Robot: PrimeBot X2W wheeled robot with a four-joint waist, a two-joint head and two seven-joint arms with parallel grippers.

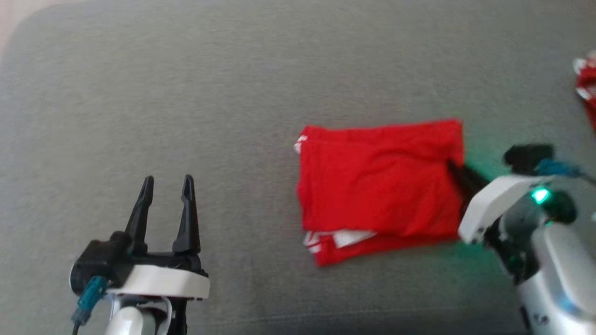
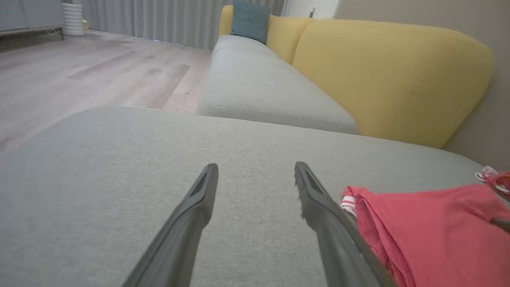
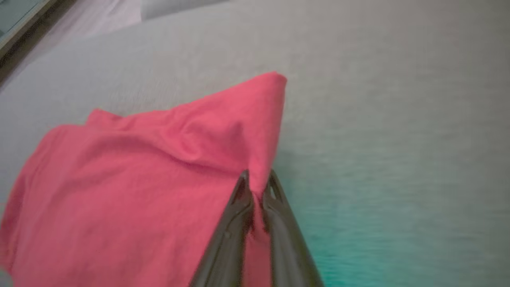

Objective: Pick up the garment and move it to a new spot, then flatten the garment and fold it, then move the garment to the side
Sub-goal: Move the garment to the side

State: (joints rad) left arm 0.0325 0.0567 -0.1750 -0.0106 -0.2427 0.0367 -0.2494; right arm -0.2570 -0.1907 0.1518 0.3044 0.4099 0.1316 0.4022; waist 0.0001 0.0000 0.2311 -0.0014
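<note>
The folded red garment [image 1: 377, 181] is laid on the grey sofa cushion [image 1: 233, 93], right of centre. Its right edge is pinched between the pressed-together fingers of the right pincer [image 3: 257, 177]. The left pincer [image 1: 167, 184] is held spread wide and empty, to the garment's left.
</note>
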